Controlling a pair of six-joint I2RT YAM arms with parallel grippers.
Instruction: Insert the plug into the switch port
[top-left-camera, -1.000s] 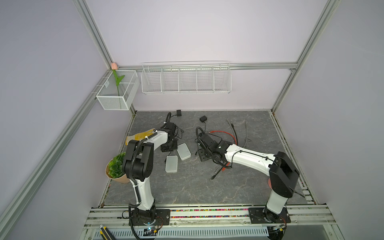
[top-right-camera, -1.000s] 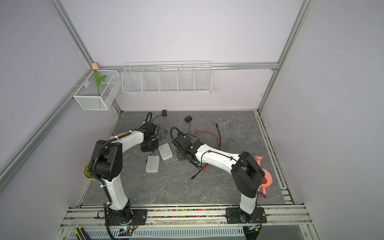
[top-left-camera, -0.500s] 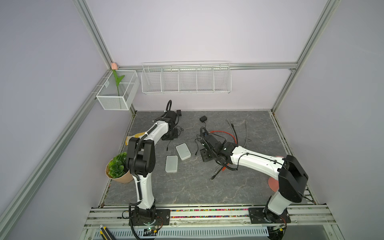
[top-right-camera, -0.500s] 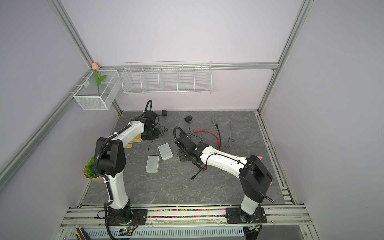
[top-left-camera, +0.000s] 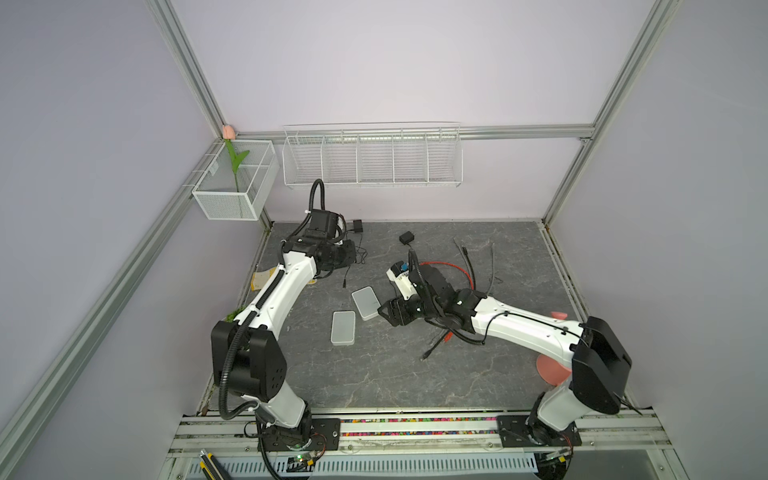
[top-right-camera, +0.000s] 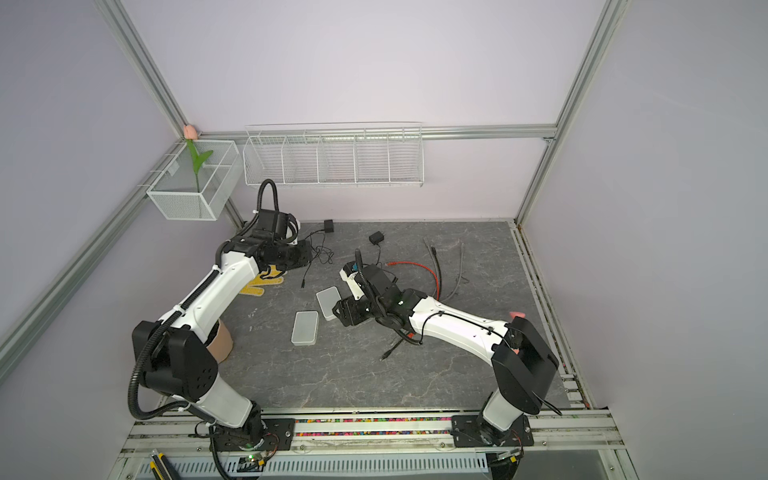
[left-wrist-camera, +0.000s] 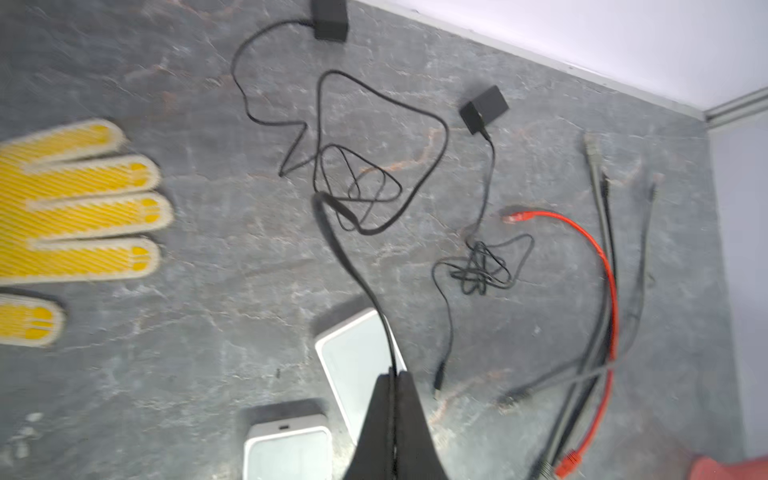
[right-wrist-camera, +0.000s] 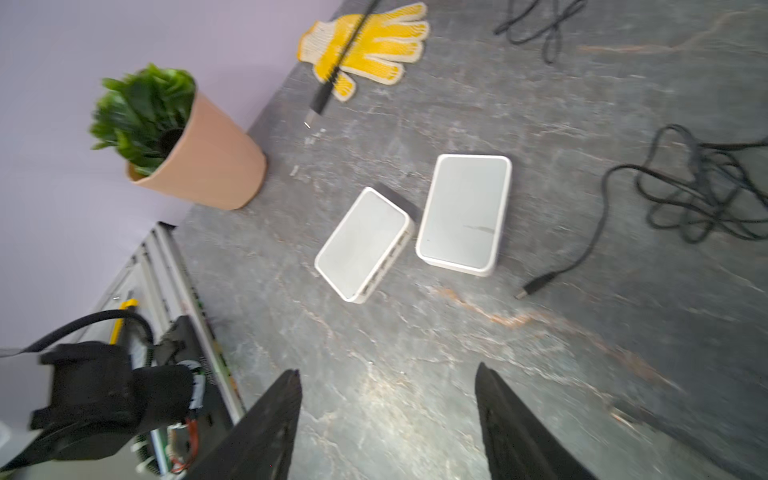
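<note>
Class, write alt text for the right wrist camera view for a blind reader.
Two white rectangular plastic switch boxes lie side by side on a dark grey stone-patterned table, beyond the right gripper with open jaws. Around them: a black cable with a plug, a yellow knitted glove and a green plant in a terracotta pot.

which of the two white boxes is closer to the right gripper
The back white box, its corner right beside the right gripper; the front white box lies farther off, toward the robot bases.
</note>
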